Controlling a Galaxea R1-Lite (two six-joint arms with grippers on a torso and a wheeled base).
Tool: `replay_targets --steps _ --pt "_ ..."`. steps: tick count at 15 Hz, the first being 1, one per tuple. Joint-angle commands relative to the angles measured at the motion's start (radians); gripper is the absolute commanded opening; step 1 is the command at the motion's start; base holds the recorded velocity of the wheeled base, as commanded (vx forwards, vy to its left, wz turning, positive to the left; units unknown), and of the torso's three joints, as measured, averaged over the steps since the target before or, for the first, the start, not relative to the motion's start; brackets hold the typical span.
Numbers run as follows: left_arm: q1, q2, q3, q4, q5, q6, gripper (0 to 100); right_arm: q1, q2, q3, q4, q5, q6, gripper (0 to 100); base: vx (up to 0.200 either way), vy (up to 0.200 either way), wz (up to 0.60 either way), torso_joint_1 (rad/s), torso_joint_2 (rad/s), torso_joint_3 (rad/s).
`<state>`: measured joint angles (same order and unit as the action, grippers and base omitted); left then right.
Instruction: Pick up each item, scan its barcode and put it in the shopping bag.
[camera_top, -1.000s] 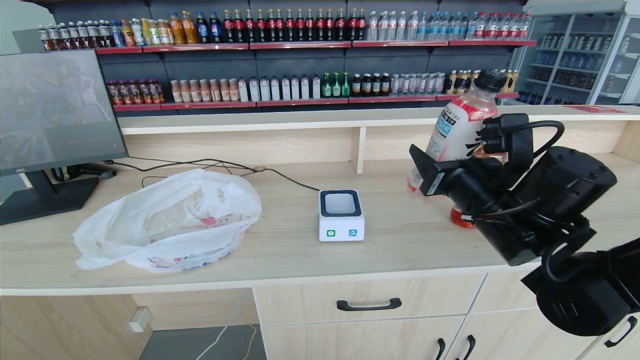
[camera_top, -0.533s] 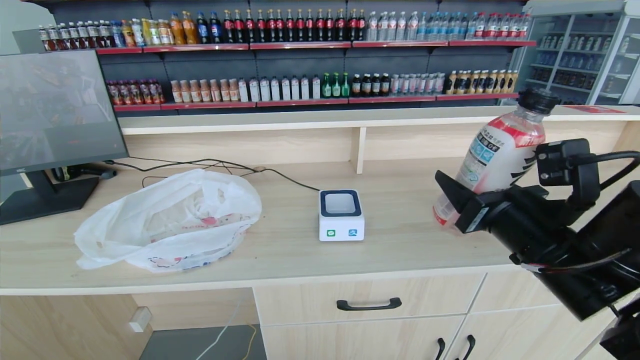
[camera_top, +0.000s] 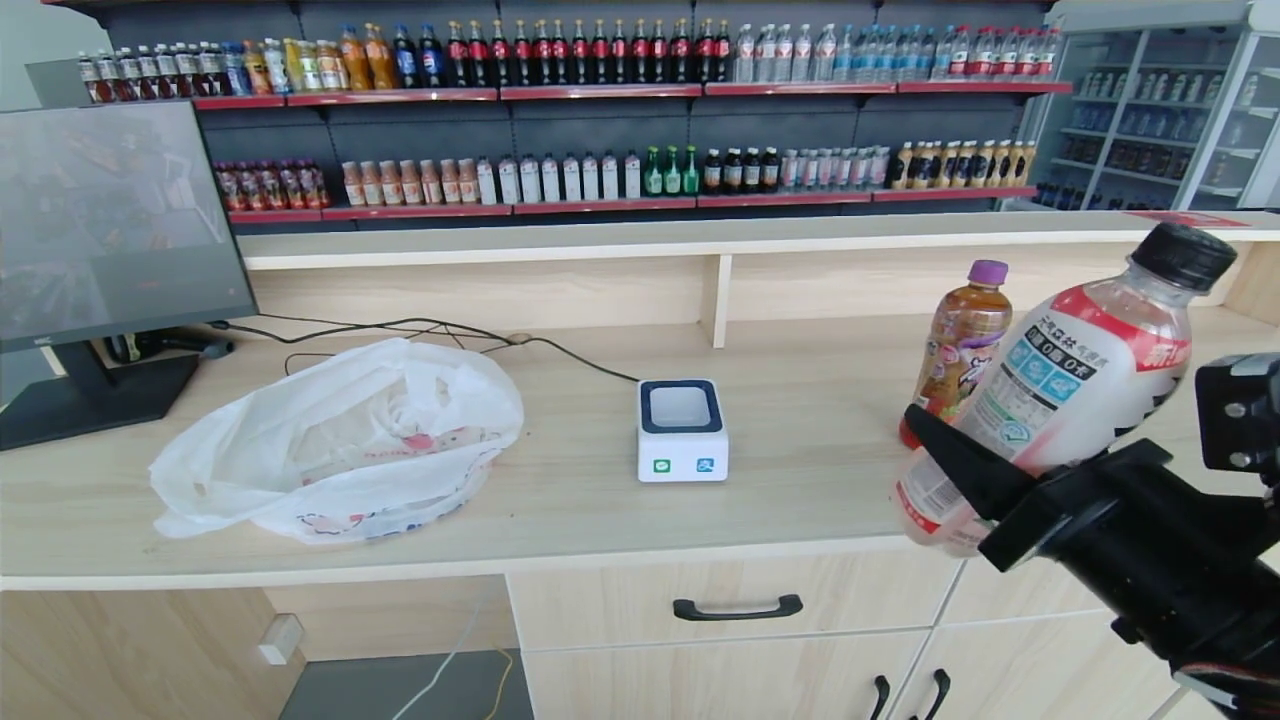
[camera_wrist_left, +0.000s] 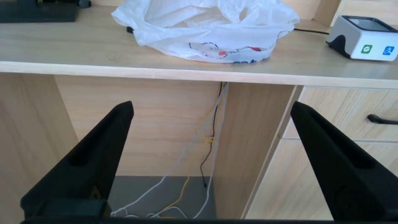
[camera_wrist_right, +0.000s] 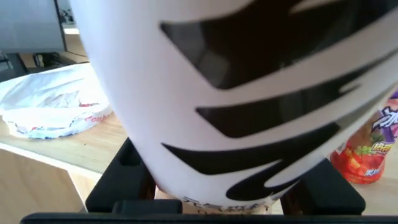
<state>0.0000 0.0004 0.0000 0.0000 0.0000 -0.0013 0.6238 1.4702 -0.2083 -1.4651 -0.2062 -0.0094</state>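
My right gripper (camera_top: 1010, 480) is shut on a white bottle (camera_top: 1060, 385) with a black cap and a red, white and blue label, held tilted over the counter's front right edge. Seen from the right wrist, the white bottle (camera_wrist_right: 249, 106) sits between the fingers. A brown drink bottle (camera_top: 958, 345) with a purple cap stands on the counter behind it. The white scanner (camera_top: 682, 430) sits mid-counter. The white plastic shopping bag (camera_top: 345, 440) lies open at the left. My left gripper (camera_wrist_left: 211, 162) hangs open below the counter's front edge, under the shopping bag (camera_wrist_left: 205, 28).
A monitor (camera_top: 110, 250) on a black stand occupies the far left, with cables (camera_top: 400, 328) running behind the bag. A raised ledge (camera_top: 700, 245) backs the counter. Drawers and cabinet doors (camera_top: 740, 608) lie below the front edge. Shelves of drinks fill the back wall.
My right gripper has carried the white bottle toward the front right and lower, tilting it further. The brown bottle behind it has come into sight. Bag and scanner stayed put.
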Motion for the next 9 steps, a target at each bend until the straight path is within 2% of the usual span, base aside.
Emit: replay_targets --steps 1,5,9 --pt "0.0 0.0 0.0 0.0 0.0 0.0 100 0.011 -0.025 0.017 0.0 0.028 0.009 0 0.0 0.0 0.0 0.0 0.0 0.0" --pt "0.0 0.0 0.0 0.0 0.0 0.0 100 0.014 -0.025 0.087 0.0 0.235 0.083 0 0.0 0.0 0.0 0.0 0.0 0.0" --pt "0.0 0.0 0.0 0.0 0.0 0.0 100 0.016 -0.021 0.078 0.002 0.458 0.206 0 0.0 0.0 0.0 0.0 0.0 0.0"
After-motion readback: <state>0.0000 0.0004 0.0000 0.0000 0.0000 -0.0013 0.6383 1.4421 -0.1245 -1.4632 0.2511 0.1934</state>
